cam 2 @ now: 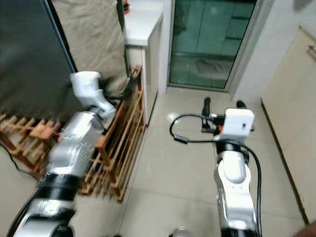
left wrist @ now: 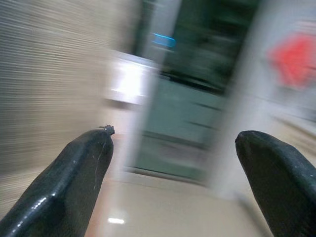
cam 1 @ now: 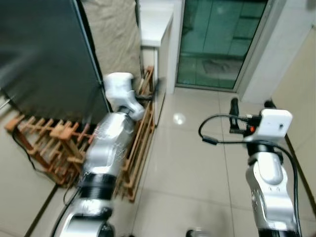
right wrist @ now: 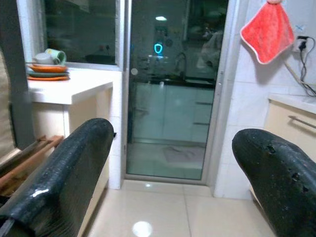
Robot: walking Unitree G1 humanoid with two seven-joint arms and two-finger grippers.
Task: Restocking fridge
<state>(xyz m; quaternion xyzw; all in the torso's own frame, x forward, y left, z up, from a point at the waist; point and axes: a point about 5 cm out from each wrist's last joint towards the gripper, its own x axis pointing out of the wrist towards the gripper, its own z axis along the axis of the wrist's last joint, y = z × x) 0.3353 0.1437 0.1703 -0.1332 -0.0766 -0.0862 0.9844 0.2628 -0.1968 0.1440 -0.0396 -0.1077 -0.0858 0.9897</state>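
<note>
While both silver arms are reaching forward over the pale tiled floor [cam 1: 187, 168], the right gripper [cam 1: 251, 104] is hovering above bare tiles with its two black fingers [right wrist: 64, 173] spread wide and nothing between them, a black cable [cam 1: 217, 140] looping off its white wrist housing. Over on the robot's left side, the left gripper [left wrist: 173, 182] is pointing past a wooden rack [cam 1: 136, 153] that is standing under the dark fridge [cam 1: 44, 59]; its fingers [left wrist: 74, 177] are also standing wide apart and holding nothing, though its wrist view is smeared by motion. That fridge, the task's own thing, is standing at the left of the scene, its dark face shut toward the camera and a beige cloth [cam 1: 111, 34] hanging just beside it. Beyond the rack, a white counter [right wrist: 69, 89] is jutting out next to the fridge, and near its edge a stack of orange and green dishes [right wrist: 47, 71] is carrying a mug [right wrist: 54, 55]. Farther on, a glass sliding door [cam 1: 217, 39] is closing off the far end of the floor, reflecting a small blue light. Beside that door on the right wall, a red cloth [right wrist: 269, 32] is hanging above a cream cabinet [right wrist: 291, 123].
</note>
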